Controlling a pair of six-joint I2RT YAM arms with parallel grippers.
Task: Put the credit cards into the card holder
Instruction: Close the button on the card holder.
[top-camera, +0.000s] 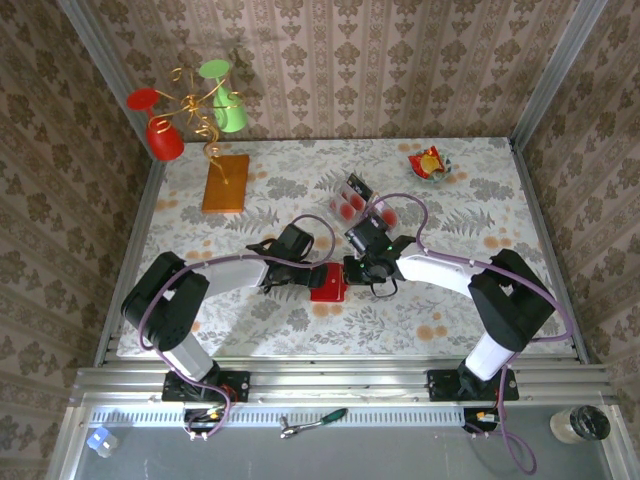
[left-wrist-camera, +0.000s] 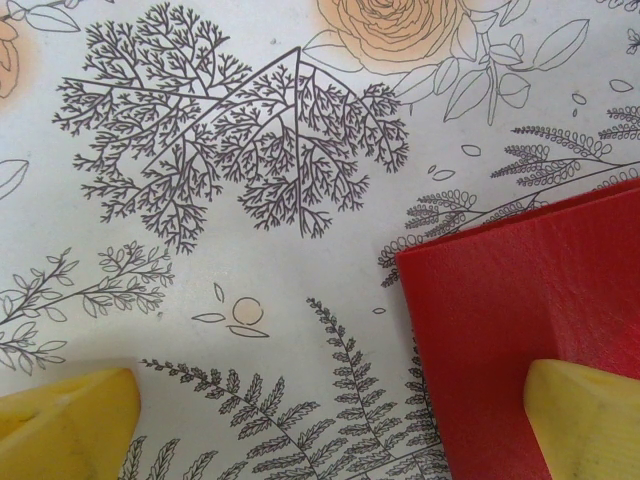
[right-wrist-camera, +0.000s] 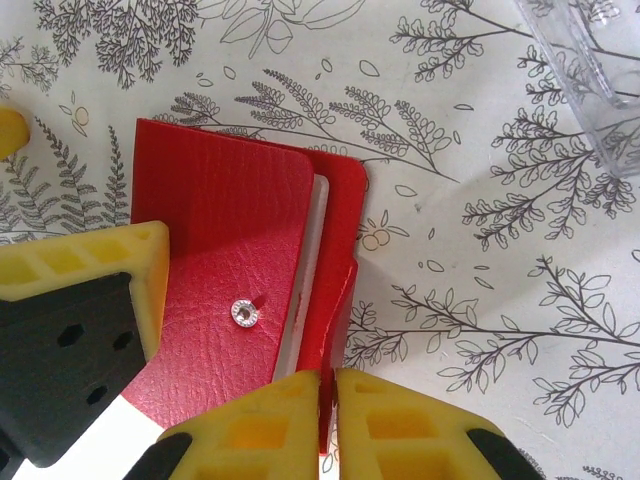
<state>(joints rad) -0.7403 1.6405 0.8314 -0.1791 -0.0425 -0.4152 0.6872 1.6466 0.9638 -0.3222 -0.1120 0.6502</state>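
The red card holder (top-camera: 328, 286) lies flat on the patterned table between the two arms. In the right wrist view the card holder (right-wrist-camera: 240, 270) has its top flap with a silver snap, and a pale inner layer shows at its right side. My right gripper (right-wrist-camera: 327, 400) is shut on the thin red edge flap, lifted a little off the table. My left gripper (left-wrist-camera: 320, 430) is open wide, its right finger (left-wrist-camera: 585, 420) over a corner of the card holder (left-wrist-camera: 520, 320). The credit cards (top-camera: 350, 203) lie farther back, in a clear case (right-wrist-camera: 590, 70).
An orange-brown block (top-camera: 225, 183) with a wire stand holding red and green cups (top-camera: 165, 138) is at the back left. A red-yellow snack wrapper (top-camera: 428, 163) lies at the back right. Patterned walls close in the table on three sides.
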